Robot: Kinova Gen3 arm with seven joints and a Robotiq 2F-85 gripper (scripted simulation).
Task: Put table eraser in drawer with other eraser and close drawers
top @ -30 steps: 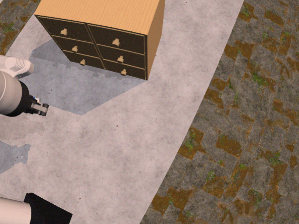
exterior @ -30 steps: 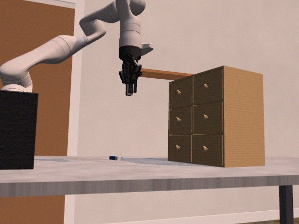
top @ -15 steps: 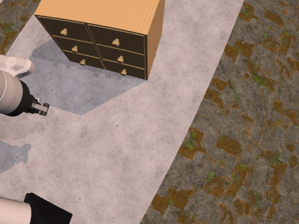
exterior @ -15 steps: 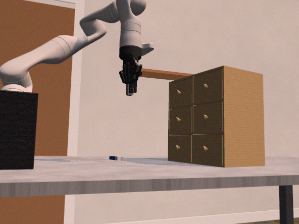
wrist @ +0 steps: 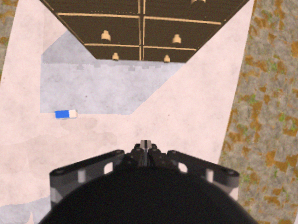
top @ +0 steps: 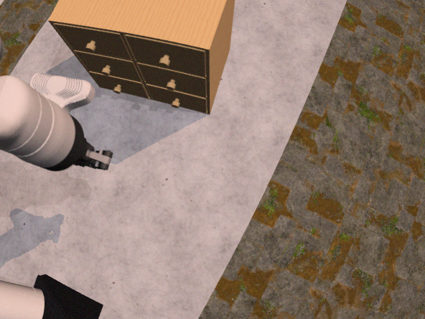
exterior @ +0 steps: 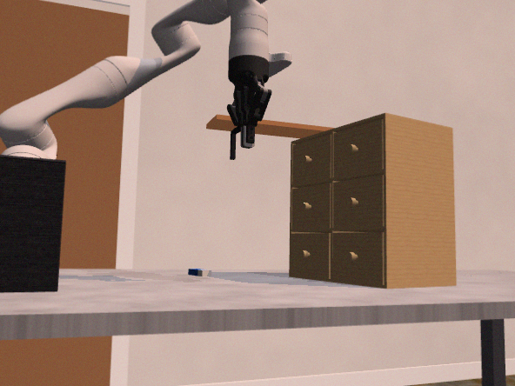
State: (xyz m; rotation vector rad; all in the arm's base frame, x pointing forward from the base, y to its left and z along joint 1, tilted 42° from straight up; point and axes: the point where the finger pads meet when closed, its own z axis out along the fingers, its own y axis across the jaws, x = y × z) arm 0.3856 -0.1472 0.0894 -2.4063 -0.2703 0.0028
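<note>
Lying on grey stone-look worktop (top: 222, 172) (exterior: 261, 300) (wrist: 195, 115): blue-and-white block eraser (exterior: 199, 272) (wrist: 65, 114), above and left of empty, clenched black pincer (top: 108, 159) (exterior: 244, 148) (wrist: 145, 147) in wrist view.

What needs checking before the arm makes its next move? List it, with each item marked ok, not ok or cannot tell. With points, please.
1. All six drawers of the chest (top: 220, 57) (exterior: 419, 200) (wrist: 141, 30) look pushed in: ok.
2. Chest standing upright on the table (top: 201, 201) (exterior: 244, 300) (wrist: 200, 110): ok.
3. Eraser (exterior: 199, 272) (wrist: 65, 114) lying on the table, away from the chest: ok.
4. Hand (top: 108, 160) (exterior: 244, 145) (wrist: 145, 147) empty: ok, its fingers are shut with nothing between them.
5. Hand open, ready to grasp the eraser: not ok.
6. Whether any drawer holds another eraser: cannot tell, the fronts hide what is inside.
</note>
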